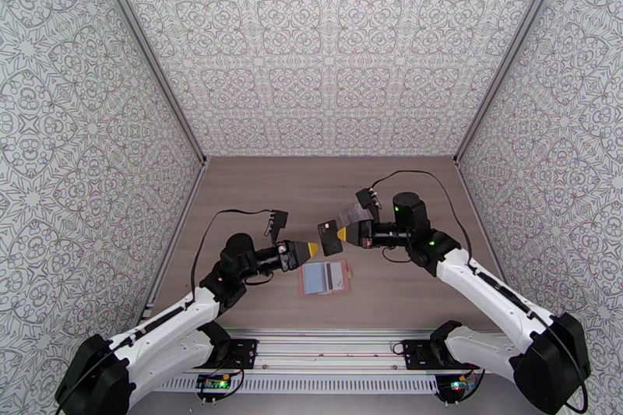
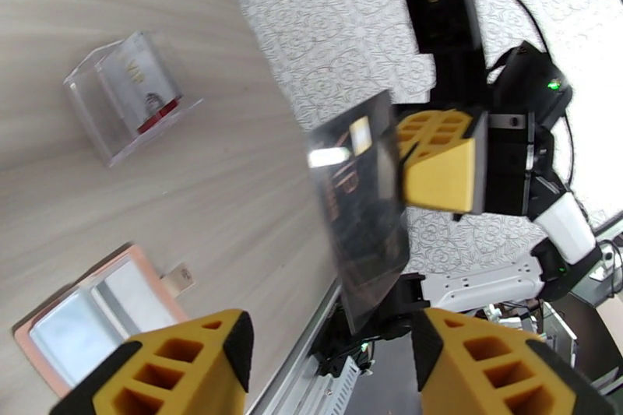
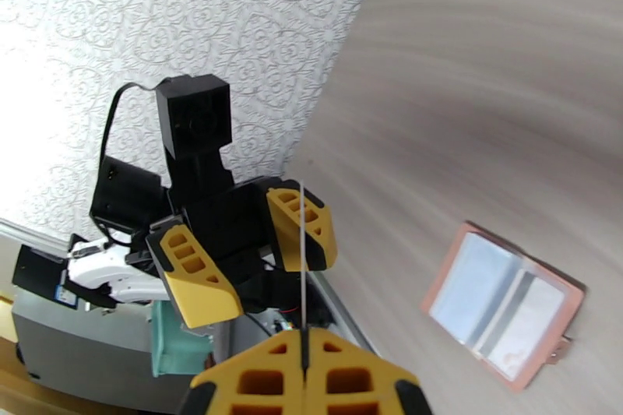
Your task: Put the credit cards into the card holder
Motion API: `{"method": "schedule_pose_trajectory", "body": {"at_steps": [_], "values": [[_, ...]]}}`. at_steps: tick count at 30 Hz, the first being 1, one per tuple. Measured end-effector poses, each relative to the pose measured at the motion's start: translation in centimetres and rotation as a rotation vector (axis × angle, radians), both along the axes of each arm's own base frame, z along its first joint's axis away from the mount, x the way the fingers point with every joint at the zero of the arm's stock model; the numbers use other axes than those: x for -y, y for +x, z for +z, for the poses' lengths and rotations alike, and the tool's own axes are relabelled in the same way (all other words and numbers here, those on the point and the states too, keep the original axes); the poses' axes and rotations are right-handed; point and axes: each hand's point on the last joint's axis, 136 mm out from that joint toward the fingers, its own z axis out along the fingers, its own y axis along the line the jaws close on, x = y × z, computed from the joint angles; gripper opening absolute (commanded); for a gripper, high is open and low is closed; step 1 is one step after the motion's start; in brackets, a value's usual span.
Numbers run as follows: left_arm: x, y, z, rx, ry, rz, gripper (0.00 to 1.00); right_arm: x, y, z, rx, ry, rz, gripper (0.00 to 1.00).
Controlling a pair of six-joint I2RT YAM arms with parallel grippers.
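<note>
From above: brown wood-grain table (image 1: 405,191), boxed on three sides by white walls (image 1: 327,43) printed with grey ornament, a metal rail (image 1: 327,339) along the near edge. Near the middle, lifted off the boards, a dark credit card (image 1: 332,237), pinched at a long edge by the pressed-together right gripper (image 1: 341,234); long axis near to far, slightly tilted. Just left of it, the left gripper (image 1: 314,248), tip toward the card. Below both, flat on the table, the card holder (image 1: 326,278), opened out, blue-grey pockets up, long axis left to right. Behind the right gripper, a clear plastic case (image 1: 354,214).

From the left wrist: same wood running up to the patterned wall. Left gripper (image 2: 331,342) spread wide, yellow fingers (image 2: 187,370) touching nothing. Beyond the gap, the dark credit card (image 2: 362,214), glossy face toward the lens, long axis up and down in the picture, leaning. Upper left, the clear plastic case (image 2: 128,93) on the table, pale and red cards (image 2: 140,86) inside. Lower left, the card holder (image 2: 86,315), open, snap tab (image 2: 181,278) sticking out.

From the right wrist: blurred wood and patterned wall. Right gripper (image 3: 304,366) clamped on the dark credit card (image 3: 301,269), seen edge-on as a thin line straight ahead. Facing it, the left gripper (image 3: 251,251), fingers parted; contact with the card impossible to tell. At right, the card holder (image 3: 502,304), open, pockets up, well apart from both grippers.
</note>
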Motion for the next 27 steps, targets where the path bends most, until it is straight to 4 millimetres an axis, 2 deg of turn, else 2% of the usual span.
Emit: {"method": "schedule_pose_trajectory", "body": {"at_steps": [13, 17, 21, 22, 25, 27], "values": [[1.2, -0.3, 0.3, -0.022, -0.049, -0.057, 0.38, -0.7, -0.5, 0.1, -0.025, 0.092, 0.04, 0.0], [1.5, -0.3, 0.5, -0.031, -0.067, -0.07, 0.23, -1.0, -0.5, -0.1, -0.034, 0.099, 0.048, 0.0], [1.7, -0.4, 0.7, -0.045, -0.085, -0.086, 0.0, -1.1, -0.4, -0.4, -0.038, 0.107, 0.053, 0.0], [1.7, -0.5, 0.9, -0.042, -0.093, -0.089, 0.0, -1.1, -0.4, -0.4, -0.037, 0.108, 0.053, 0.02], [1.6, -0.4, 1.2, -0.05, -0.105, -0.09, 0.0, -1.2, -0.4, -0.1, -0.022, 0.117, 0.062, 0.16], [1.7, -0.6, 1.4, -0.046, -0.111, -0.1, 0.0, -1.3, -0.6, 0.1, -0.006, 0.125, 0.08, 0.21]]}}
